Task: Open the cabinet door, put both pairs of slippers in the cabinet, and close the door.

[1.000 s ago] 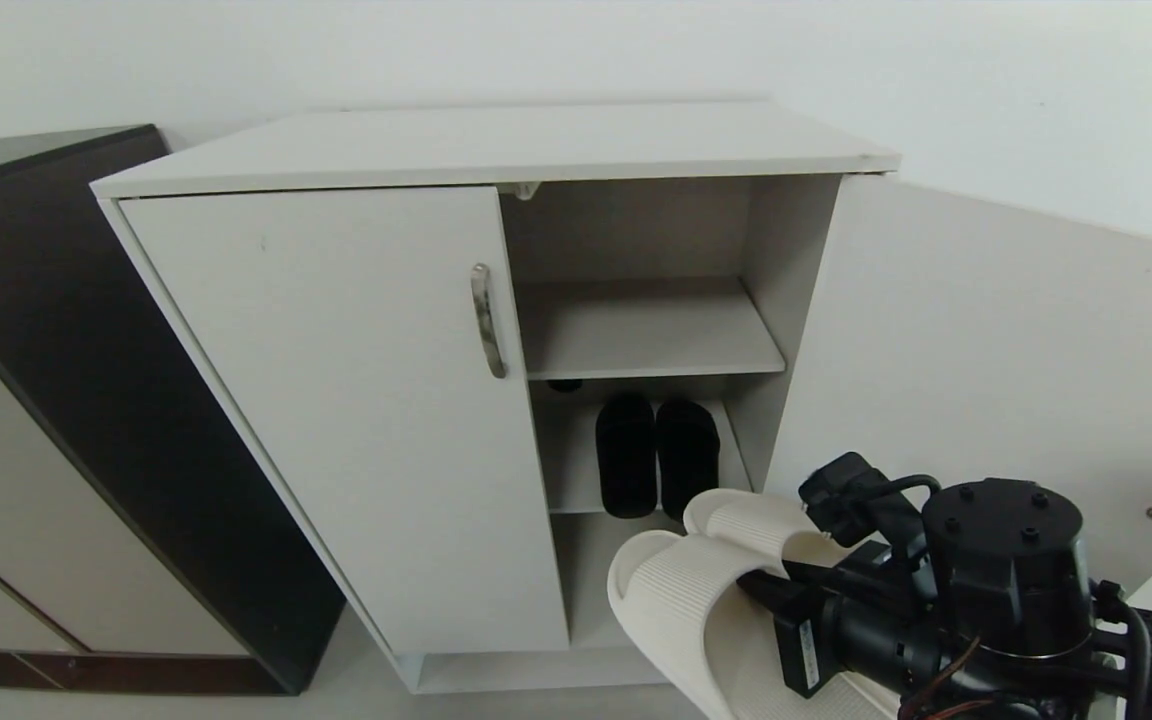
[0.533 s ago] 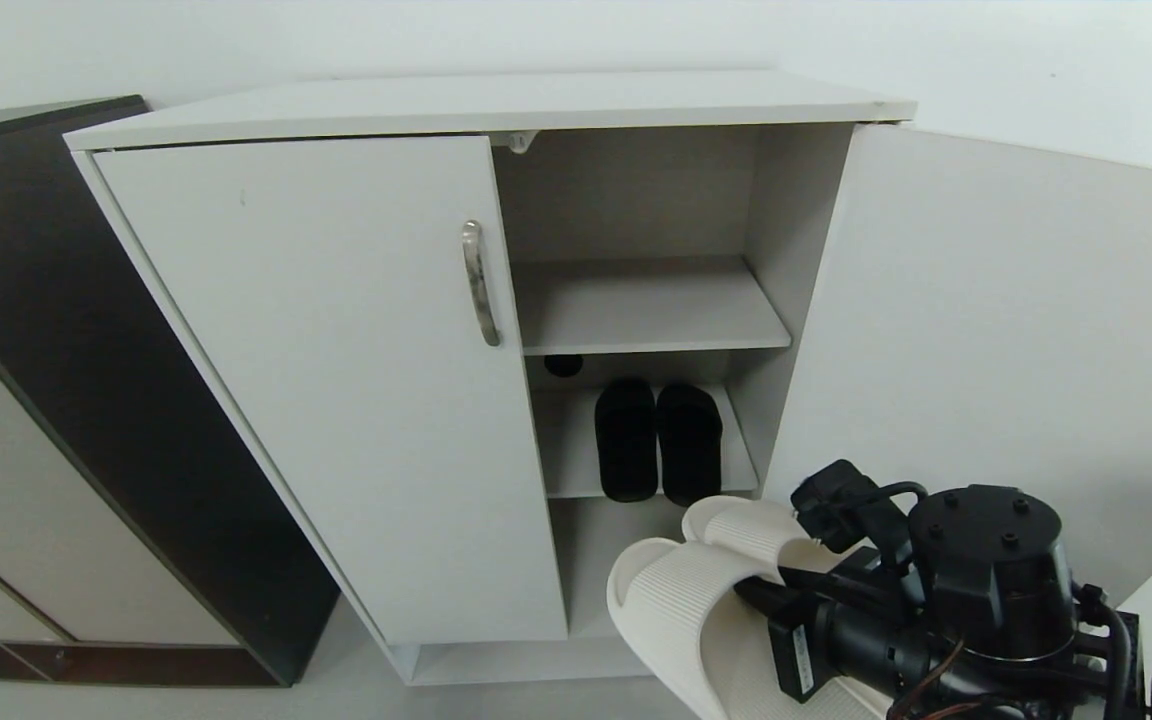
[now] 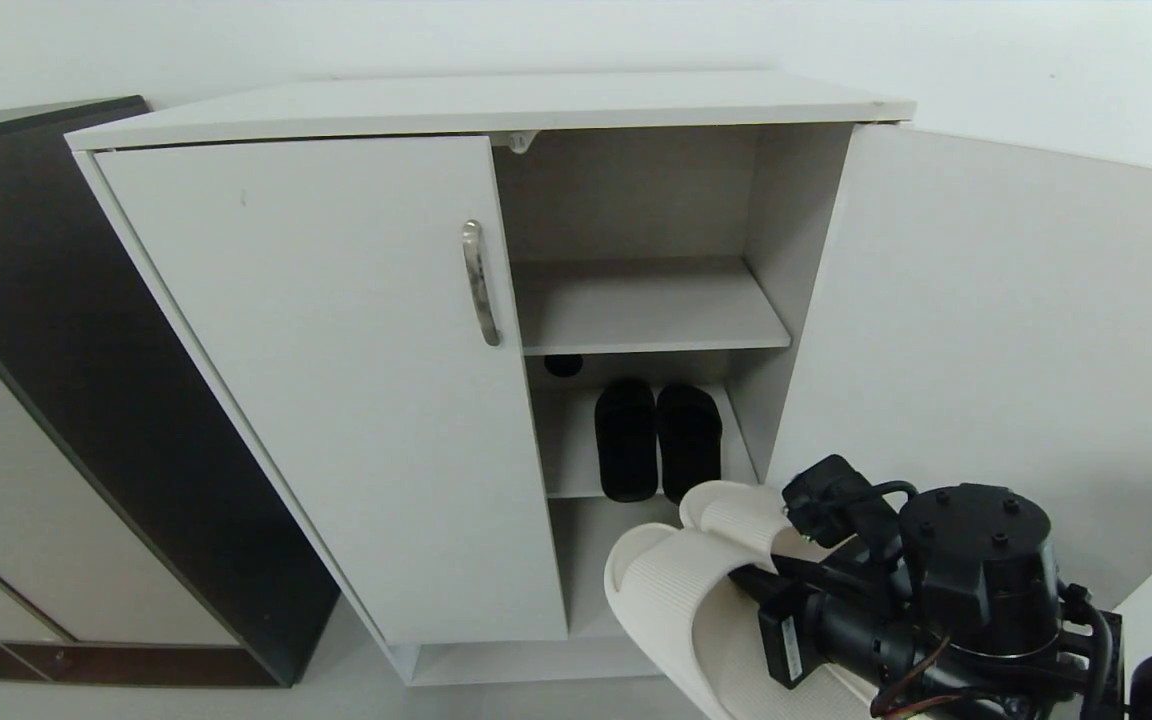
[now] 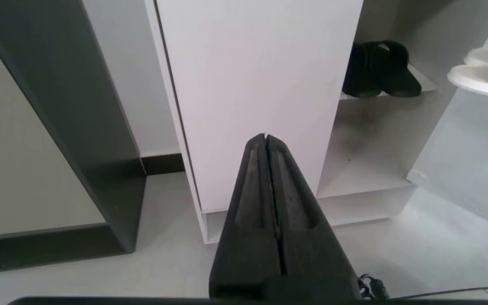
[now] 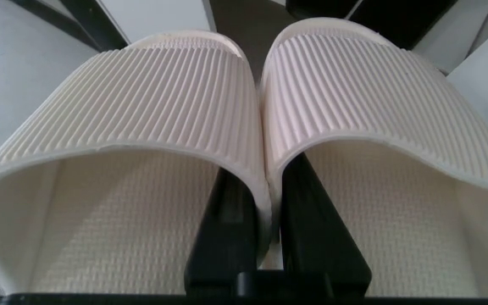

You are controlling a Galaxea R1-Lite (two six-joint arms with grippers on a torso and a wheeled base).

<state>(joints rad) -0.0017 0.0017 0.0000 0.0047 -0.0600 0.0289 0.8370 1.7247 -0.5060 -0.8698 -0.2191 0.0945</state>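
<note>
The white cabinet [image 3: 476, 105] stands with its right door [image 3: 996, 330] swung open and its left door [image 3: 336, 380] closed. A pair of black slippers [image 3: 656, 438] lies on the middle shelf, also seen as black slippers [image 4: 385, 69] in the left wrist view. My right gripper [image 3: 758, 585] is shut on a pair of white ribbed slippers [image 3: 681, 580], held low in front of the open side, just below the black pair. Its fingers [image 5: 223, 224] pinch the adjoining inner edges of the two white slippers [image 5: 261, 144]. My left gripper [image 4: 266, 148] is shut on nothing, low in front of the closed left door.
A dark panel [image 3: 86, 400] leans beside the cabinet on the left. The top shelf [image 3: 646, 305] and the bottom compartment [image 3: 596, 560] hold nothing. A metal handle [image 3: 477, 283] is on the left door. Grey floor [image 4: 168, 271] lies before the cabinet.
The head camera shifted early on, so the whole scene sits differently. My right gripper with the white slippers has edged slightly up and toward the cabinet opening.
</note>
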